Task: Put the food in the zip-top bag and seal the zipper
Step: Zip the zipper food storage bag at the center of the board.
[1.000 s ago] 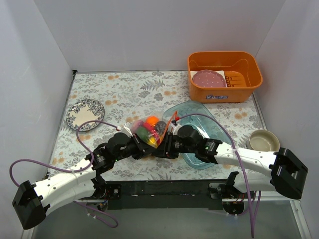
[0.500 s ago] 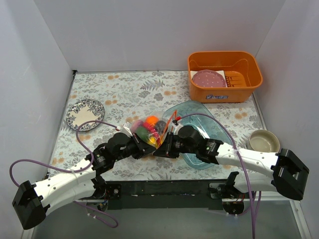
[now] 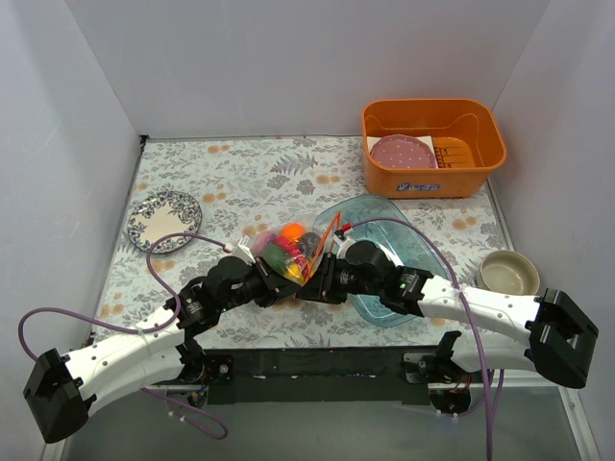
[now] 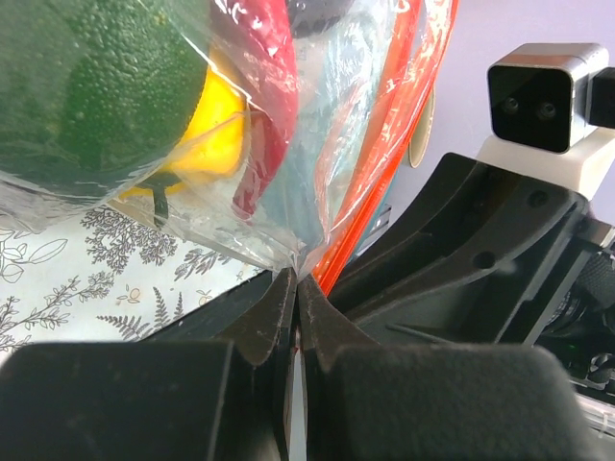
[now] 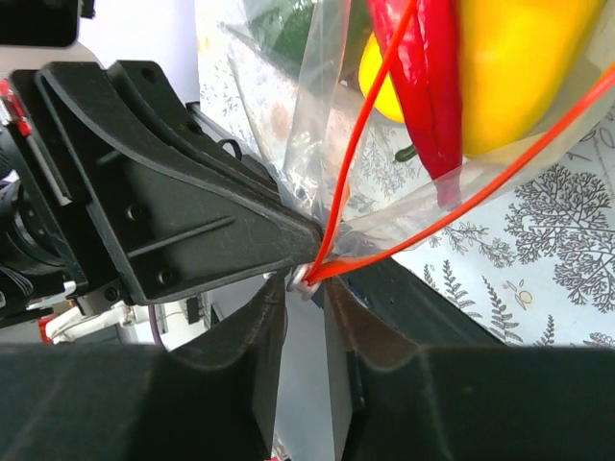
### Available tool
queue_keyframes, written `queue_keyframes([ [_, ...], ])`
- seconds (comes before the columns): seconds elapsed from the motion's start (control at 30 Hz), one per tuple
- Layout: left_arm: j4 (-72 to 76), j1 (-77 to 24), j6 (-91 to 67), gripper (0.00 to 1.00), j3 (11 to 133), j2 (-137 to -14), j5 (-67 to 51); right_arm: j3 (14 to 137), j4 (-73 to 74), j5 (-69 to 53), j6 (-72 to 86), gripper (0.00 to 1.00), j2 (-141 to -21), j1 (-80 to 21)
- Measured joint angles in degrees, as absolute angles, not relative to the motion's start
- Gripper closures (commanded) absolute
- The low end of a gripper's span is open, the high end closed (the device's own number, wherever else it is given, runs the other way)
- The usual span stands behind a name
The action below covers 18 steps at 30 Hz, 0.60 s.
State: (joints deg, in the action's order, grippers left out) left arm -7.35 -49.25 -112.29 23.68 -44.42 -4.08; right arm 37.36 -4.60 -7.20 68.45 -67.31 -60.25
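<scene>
Right gripper (image 3: 309,279) edged rightward, zip-top bag (image 3: 288,248) beside tray (image 3: 384,209).

A clear, crinkly zip-top bag (image 3: 288,252) stands raised near the table's front middle, bulging with toy food. Inside are a green avocado (image 4: 86,86), a yellow pepper (image 5: 528,67), a red chilli (image 5: 432,86) and, on top, an orange (image 3: 291,231). The red-orange zipper (image 4: 370,163) runs along one side. Its two strips lie apart and meet at the bag's lower corner.
</scene>
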Motion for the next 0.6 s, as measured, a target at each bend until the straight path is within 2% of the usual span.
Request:
queue_keyframes([
  [0.6,-7.4,-49.3,-112.2,1.0,23.2,-44.5,-4.3,37.4,-4.5,-7.3,68.4,0.68,-67.5,-59.2],
])
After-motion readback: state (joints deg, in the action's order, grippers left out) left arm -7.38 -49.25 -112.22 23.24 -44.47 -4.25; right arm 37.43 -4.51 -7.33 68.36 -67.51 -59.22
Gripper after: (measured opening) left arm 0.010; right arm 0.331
